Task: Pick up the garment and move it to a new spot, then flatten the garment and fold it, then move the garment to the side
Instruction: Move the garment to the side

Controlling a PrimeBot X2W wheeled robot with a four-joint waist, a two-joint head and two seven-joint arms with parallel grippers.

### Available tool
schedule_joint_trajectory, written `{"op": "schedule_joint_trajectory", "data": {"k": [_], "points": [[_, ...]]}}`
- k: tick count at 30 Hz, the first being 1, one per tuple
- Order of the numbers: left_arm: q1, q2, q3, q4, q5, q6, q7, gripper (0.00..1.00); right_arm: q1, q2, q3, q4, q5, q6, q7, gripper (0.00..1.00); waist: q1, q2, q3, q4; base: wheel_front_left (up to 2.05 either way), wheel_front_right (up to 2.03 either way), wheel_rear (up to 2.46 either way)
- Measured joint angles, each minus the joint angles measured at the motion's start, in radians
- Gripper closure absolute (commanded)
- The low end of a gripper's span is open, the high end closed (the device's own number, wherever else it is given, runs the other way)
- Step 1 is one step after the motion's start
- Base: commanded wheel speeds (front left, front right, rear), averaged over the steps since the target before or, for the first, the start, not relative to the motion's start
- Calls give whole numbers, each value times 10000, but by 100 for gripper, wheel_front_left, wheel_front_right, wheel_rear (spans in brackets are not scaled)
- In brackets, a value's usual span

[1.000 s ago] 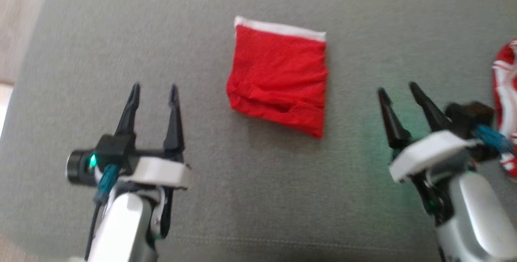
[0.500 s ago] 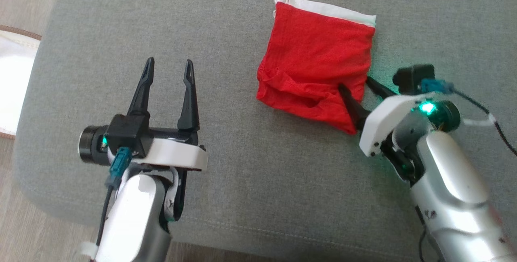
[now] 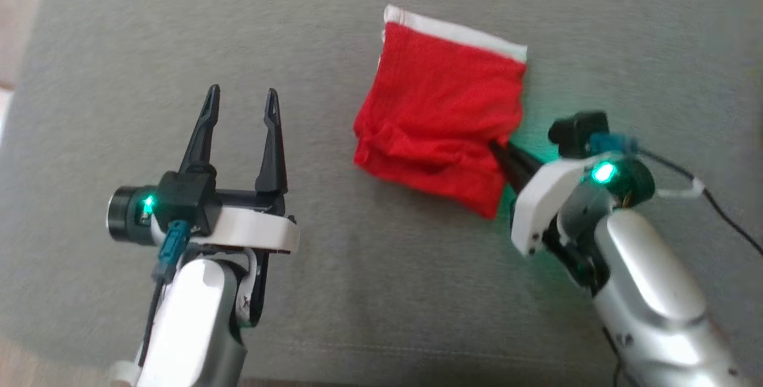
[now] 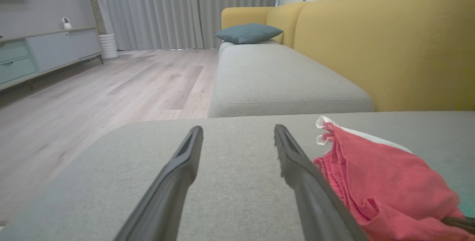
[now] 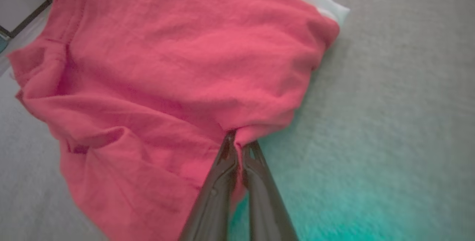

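In my head view the folded red garment (image 3: 441, 118) lies on the grey cushion (image 3: 381, 315), a little toward one o'clock from the middle of the picture. Its white band (image 3: 459, 32) runs along the twelve o'clock edge and its bunched folds sit toward seven o'clock. My right gripper (image 3: 496, 149) comes in from four o'clock of the garment, its two dark fingers pinched together on the cloth at the right-hand edge, near the lower corner. In the right wrist view the tips meet with a tuck of red fabric caught between them, the rest of the garment spreads away toward eleven o'clock, and a green glow (image 5: 334, 211) falls on the cushion at four o'clock. My left gripper (image 3: 241, 98) stands well apart from the garment, out at eight o'clock of it, fingers pointing to twelve and spread wide with nothing between them. In the left wrist view the garment lies at four o'clock, just beside one finger (image 4: 297, 166); I cannot tell whether they touch. Beyond the cushion I see a yellow sofa back (image 4: 389, 48), a teal pillow (image 4: 248, 33) at twelve and wood floor (image 4: 92, 96) at nine.
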Motion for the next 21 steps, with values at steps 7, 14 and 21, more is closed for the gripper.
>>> {"op": "schedule_joint_trajectory", "data": {"k": [7, 14, 21], "points": [[13, 255, 2, -2, 65, -163, -2, 0, 961, -581, 370, -819, -71, 2, -119, 100, 0, 0, -114, -1218, 0, 0, 0], [-16, 376, -132, 4, 217, -355, -2, 0, 1213, -1066, 385, -968, -63, 2, -138, 100, 0, 0, -150, -2894, 0, 0, 0], [-328, 487, -399, -23, 380, -472, 188, 0, 677, -1672, 644, -869, -198, 2, -529, 100, 0, 0, 109, -4146, 0, 0, 0]]}}
